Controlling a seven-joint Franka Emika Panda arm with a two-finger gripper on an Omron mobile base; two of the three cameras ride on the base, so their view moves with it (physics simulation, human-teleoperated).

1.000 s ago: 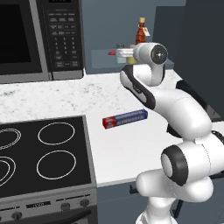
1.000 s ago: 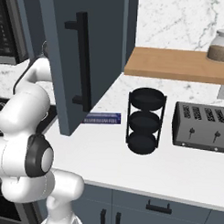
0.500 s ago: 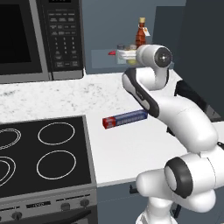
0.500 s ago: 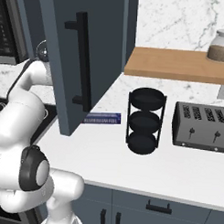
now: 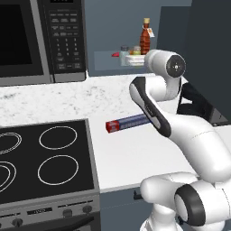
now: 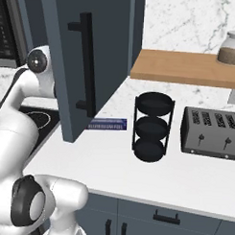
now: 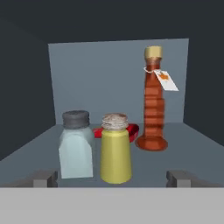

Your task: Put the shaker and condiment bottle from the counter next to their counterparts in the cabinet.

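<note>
On the cabinet shelf the yellow shaker stands upright right beside the pale, grey-capped shaker. The red-brown condiment bottle with its tag stands behind to the right, next to the small red-orange item. My gripper is open just in front of the yellow shaker, its fingertips wide on either side and touching nothing. In the left base view the bottle rises above the gripper at the cabinet shelf.
A blue foil box lies on the white counter under the arm. Microwave and stove are to the left. The open cabinet door, a black tiered rack and a toaster are to the right.
The jaws have spread a little wider. The arm's upper joint has shifted right and slightly down, away from the shelf. The yellow shaker stands free.
</note>
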